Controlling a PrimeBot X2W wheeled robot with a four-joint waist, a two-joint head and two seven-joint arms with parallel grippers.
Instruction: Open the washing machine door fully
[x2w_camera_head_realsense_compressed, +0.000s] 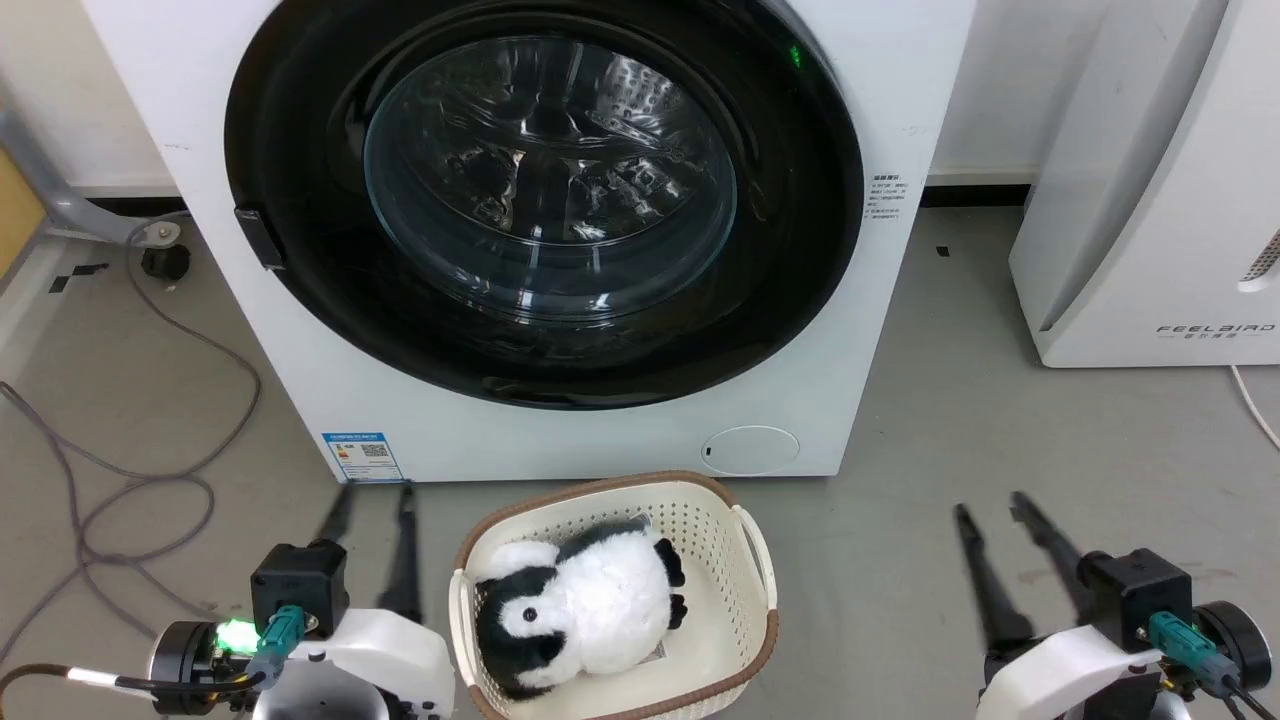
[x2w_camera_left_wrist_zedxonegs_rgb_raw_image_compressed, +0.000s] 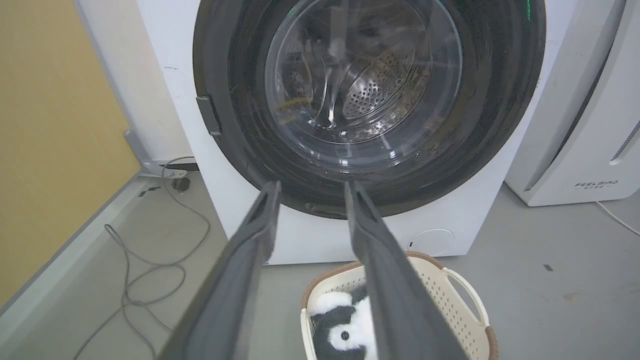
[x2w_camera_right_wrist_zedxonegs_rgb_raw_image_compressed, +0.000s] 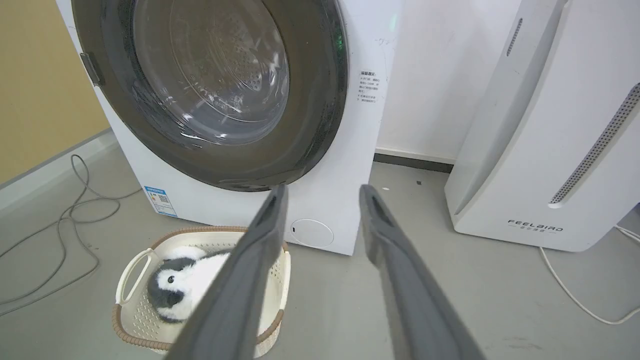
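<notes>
washing machine door (x2w_camera_head_realsense_compressed: 545, 200) shut, flush on the white machine (x2w_camera_head_realsense_compressed: 560, 440), far centre. Left gripper (x2w_camera_head_realsense_compressed: 375, 490) near left, right gripper (x2w_camera_head_realsense_compressed: 990, 505) near right. Both sets of fingers apart, holding nothing, clear of the door. Cream basket (x2w_camera_head_realsense_compressed: 610, 487) on the floor (x2w_camera_head_realsense_compressed: 900, 400) between them, with a black-and-white plush toy (x2w_camera_head_realsense_compressed: 590, 600) inside.

The floor (x2w_camera_head_realsense_compressed: 1000, 420) was smooth grey and evenly lit. A white wall (x2w_camera_right_wrist_zedxonegs_rgb_raw_image_compressed: 430, 75) with a dark skirting strip (x2w_camera_head_realsense_compressed: 975, 193) ran behind. A yellow panel (x2w_camera_left_wrist_zedxonegs_rgb_raw_image_compressed: 50, 125) stood at the left, where grey cables (x2w_camera_head_realsense_compressed: 256, 385) looped over the floor. A white FEELBIRD appliance (x2w_camera_head_realsense_compressed: 1150, 200) stood at the right.
</notes>
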